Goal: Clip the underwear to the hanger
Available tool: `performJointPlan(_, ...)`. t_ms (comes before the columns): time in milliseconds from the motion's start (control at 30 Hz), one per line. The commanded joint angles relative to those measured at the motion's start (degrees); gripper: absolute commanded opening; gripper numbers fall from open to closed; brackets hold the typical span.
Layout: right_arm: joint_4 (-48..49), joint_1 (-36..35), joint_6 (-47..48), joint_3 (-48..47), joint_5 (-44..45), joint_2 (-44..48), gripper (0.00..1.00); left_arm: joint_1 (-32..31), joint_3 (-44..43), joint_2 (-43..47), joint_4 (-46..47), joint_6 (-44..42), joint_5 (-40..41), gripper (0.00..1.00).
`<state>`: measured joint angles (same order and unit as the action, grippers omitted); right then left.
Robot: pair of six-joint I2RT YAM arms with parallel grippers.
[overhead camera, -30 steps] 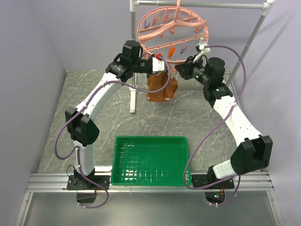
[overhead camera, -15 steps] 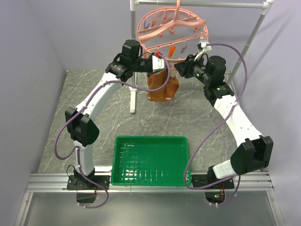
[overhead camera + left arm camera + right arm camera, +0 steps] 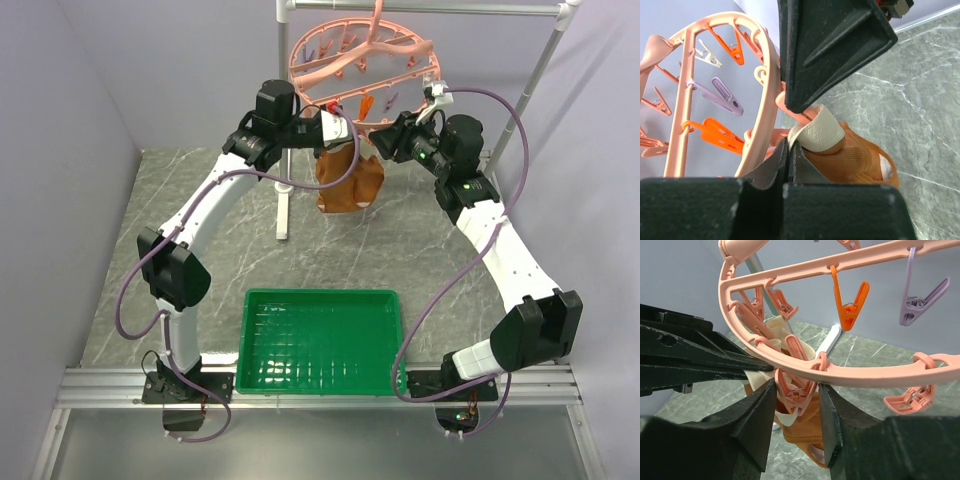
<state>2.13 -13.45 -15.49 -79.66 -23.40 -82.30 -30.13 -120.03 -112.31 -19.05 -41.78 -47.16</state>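
Note:
The salmon-pink ring hanger (image 3: 365, 55) hangs from the rack bar with many small clothespins. My left gripper (image 3: 343, 128) is shut on the cream waistband (image 3: 817, 132) of the rust-orange underwear (image 3: 350, 182) and holds it up just under the ring's near rim (image 3: 765, 115). The briefs dangle below it (image 3: 855, 160). My right gripper (image 3: 382, 138) is up at the same rim. Its jaws are opening around a pink clothespin (image 3: 796, 387) that hangs from the ring (image 3: 865, 372). The waistband sits at that pin's tip. The left fingers (image 3: 700, 365) show beside it.
A green tray (image 3: 320, 293) stands at the table's near edge between the arm bases. The grey metal rack (image 3: 470, 10) spans the back, with its upright pole (image 3: 283, 190) left of the underwear. Orange (image 3: 850, 307) and purple (image 3: 920, 302) pins dangle nearby.
Both grippers rose toward the hanger rim. The left one lifted the underwear higher. The right one moved up, and is now around a pink clothespin.

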Motion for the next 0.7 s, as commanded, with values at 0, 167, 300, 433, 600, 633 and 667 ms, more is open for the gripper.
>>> performJointPlan(0, 2.2, 0.4, -1.0, -3.1, 0.7, 1.5, 0.47, 0.2, -3.1, 1.6, 4.2, 1.6, -1.0, 0.0)
performJointPlan(167, 2.2, 0.4, -1.8, -3.8, 1.2, 1.5, 0.55, 0.7, -2.8, 1.6, 4.4, 1.3, -1.8, 0.0)
performJointPlan(300, 2.1, 0.4, -2.0, -3.7, 1.3, 1.9, 0.62, 1.0, -1.8, 2.4, 3.7, -0.1, -4.0, 0.0)
performJointPlan(433, 2.8, 0.4, -2.7, -2.3, 1.4, 2.4, 0.75, 1.0, 2.7, 3.8, 5.5, 0.1, -4.5, 0.0)
performJointPlan(600, 2.9, 0.4, -3.6, -1.3, 0.9, 3.3, 0.82, 1.1, 3.0, 3.3, 4.0, 0.9, -4.5, 0.09)
performJointPlan(633, 2.9, 0.5, -3.6, -1.1, 0.8, 3.5, 0.83, 1.1, 3.4, 3.5, 4.5, 1.3, -4.5, 0.12)
performJointPlan(667, 2.7, 0.4, -3.5, -1.0, 0.6, 3.7, 0.84, 1.0, 3.8, 3.7, 4.9, 1.9, -4.4, 0.17)
